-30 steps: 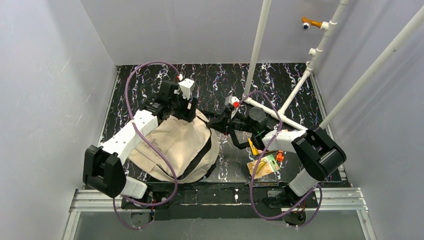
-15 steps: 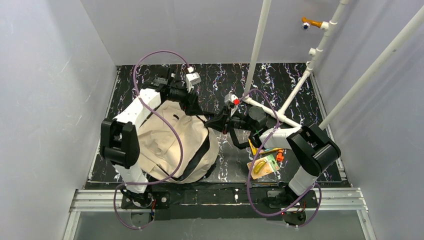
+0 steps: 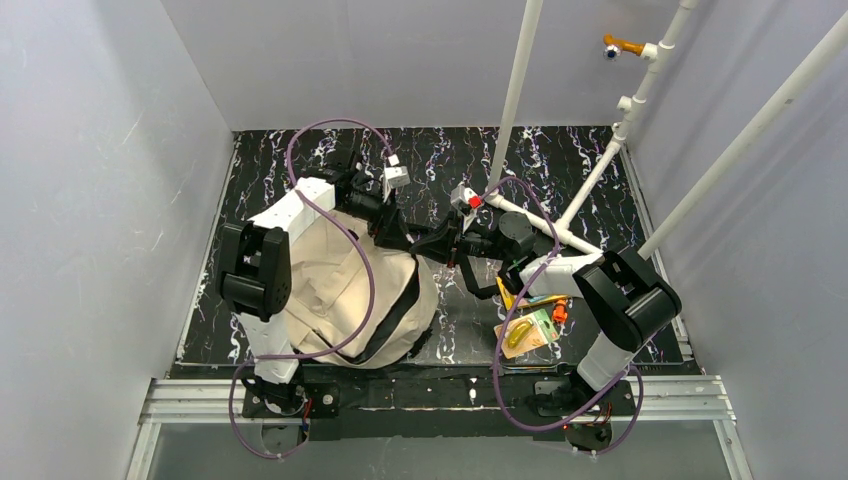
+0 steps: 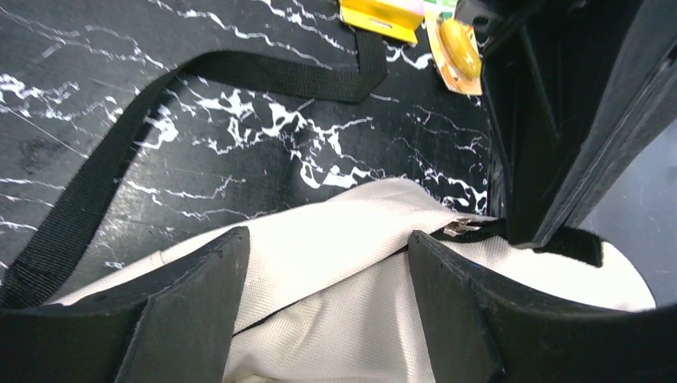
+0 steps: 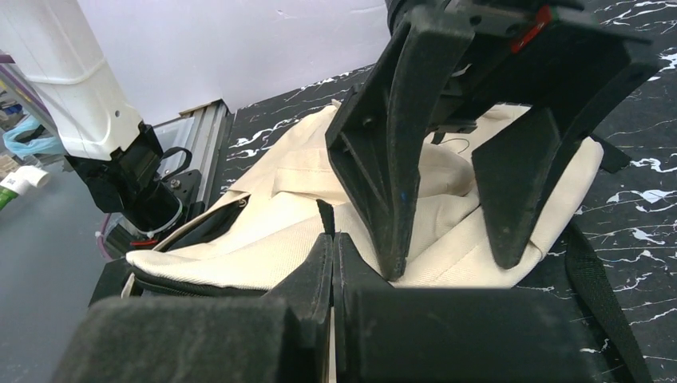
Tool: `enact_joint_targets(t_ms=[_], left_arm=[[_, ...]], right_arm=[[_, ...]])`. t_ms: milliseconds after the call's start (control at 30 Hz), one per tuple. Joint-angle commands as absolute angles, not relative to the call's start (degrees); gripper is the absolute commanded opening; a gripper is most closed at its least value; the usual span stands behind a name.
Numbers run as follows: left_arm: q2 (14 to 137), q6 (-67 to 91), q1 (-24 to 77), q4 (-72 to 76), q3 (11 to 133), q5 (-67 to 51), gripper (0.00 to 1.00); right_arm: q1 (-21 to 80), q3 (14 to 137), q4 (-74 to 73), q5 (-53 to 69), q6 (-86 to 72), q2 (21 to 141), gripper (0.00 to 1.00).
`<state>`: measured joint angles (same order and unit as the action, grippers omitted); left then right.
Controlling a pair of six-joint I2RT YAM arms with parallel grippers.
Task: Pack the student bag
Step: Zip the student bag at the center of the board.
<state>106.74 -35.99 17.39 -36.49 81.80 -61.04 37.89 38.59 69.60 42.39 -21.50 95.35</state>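
Observation:
The student bag [image 3: 335,300] is a large beige fabric bag lying on the left half of the black marbled table, with its open black zip [image 3: 395,310] across it. My right gripper [image 3: 422,245] is at the bag's far right corner. In the right wrist view it [image 5: 333,239] is shut on a thin edge of the bag [image 5: 263,239]. My left gripper [image 3: 403,236] is open right beside it, its jaws straddling a fold of the bag [image 4: 343,319] without touching; it also shows in the right wrist view [image 5: 449,263]. The strap [image 4: 96,199] trails over the table.
Colourful books and packets [image 3: 527,328] lie on the table to the right of the bag; their yellow edges show in the left wrist view [image 4: 379,14]. A white pipe frame [image 3: 560,230] stands behind the right arm. The aluminium rail [image 3: 440,395] runs along the near edge.
My left arm has swung from above the bag's back edge to the right and reached its open gripper down beside the right gripper. The right gripper has stayed in place.

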Motion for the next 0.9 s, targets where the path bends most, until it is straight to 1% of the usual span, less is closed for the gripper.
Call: enact_joint_targets(t_ms=[0, 67, 233, 267, 300, 333, 367, 400, 433, 600, 800, 867], left_arm=[[104.8, -38.1, 18.4, -35.4, 77.0, -57.3, 0.7], [101.9, -35.6, 18.5, -28.7, 72.6, -54.5, 0.71], [95.7, -32.0, 20.1, -14.3, 64.7, -42.9, 0.73], [95.3, -31.9, 20.6, -12.8, 64.1, -41.8, 0.71], [95.2, -31.7, 21.0, -11.3, 63.7, -40.6, 0.68], [95.4, -31.5, 21.3, -10.2, 63.6, -39.4, 0.6], [95.9, -31.7, 21.7, -9.7, 63.7, -38.3, 0.46], [96.5, -31.6, 21.9, -8.8, 63.8, -36.4, 0.2], [97.2, -31.0, 22.0, -7.5, 64.0, -33.5, 0.01], [98.9, -25.3, 22.1, 1.8, 63.1, -22.8, 0.0], [101.3, -25.3, 21.6, 2.8, 67.0, -7.6, 0.0], [102.3, -25.1, 20.2, 1.4, 69.7, -5.4, 0.0]], right_arm=[[37.7, 41.4, 76.7, 43.6, -22.9, 95.0, 0.01], [37.6, 41.5, 76.9, 43.6, -23.0, 94.9, 0.01], [37.5, 42.1, 77.1, 43.4, -23.5, 94.8, 0.01], [37.5, 42.2, 77.2, 43.4, -23.7, 95.0, 0.01], [37.5, 42.3, 77.5, 43.3, -23.9, 95.3, 0.01], [37.5, 42.2, 77.8, 43.4, -24.2, 95.6, 0.01], [37.5, 42.1, 78.4, 43.4, -24.7, 95.9, 0.01], [37.5, 42.0, 79.2, 43.5, -25.3, 96.1, 0.01], [37.6, 41.8, 80.2, 43.8, -26.1, 96.3, 0.01], [38.1, 40.4, 82.0, 44.6, -27.8, 95.2, 0.01], [39.3, 34.5, 82.1, 45.0, -27.8, 89.7, 0.01], [40.4, 31.5, 80.5, 45.1, -27.4, 87.2, 0.01]])
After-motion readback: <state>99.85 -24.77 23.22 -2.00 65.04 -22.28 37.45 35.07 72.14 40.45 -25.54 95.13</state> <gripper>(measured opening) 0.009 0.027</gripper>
